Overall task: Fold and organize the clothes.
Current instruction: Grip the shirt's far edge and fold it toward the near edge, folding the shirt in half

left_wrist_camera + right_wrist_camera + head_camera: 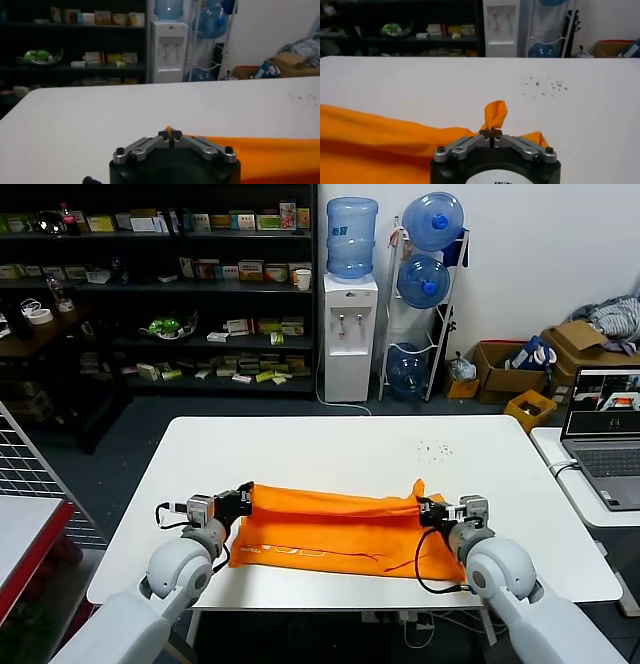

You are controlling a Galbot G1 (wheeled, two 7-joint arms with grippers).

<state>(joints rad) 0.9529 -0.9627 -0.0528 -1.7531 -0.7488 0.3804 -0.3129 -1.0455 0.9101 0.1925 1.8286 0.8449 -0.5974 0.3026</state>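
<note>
The bright orange T-shirt (330,529) lies folded into a wide band across the near half of the white table (340,449). My left gripper (244,498) is shut on the shirt's far left corner; a thin sliver of orange fabric shows between its closed jaws in the left wrist view (170,133). My right gripper (427,508) is shut on the far right corner, where a tuft of orange cloth (494,114) sticks up from the closed jaws (491,133). Both grippers hold the far edge just above the table.
Small dark crumbs (435,450) lie on the table beyond the shirt's right end. A laptop (605,434) stands on a side table at the right. A water dispenser (350,334), shelves and cardboard boxes stand behind the table.
</note>
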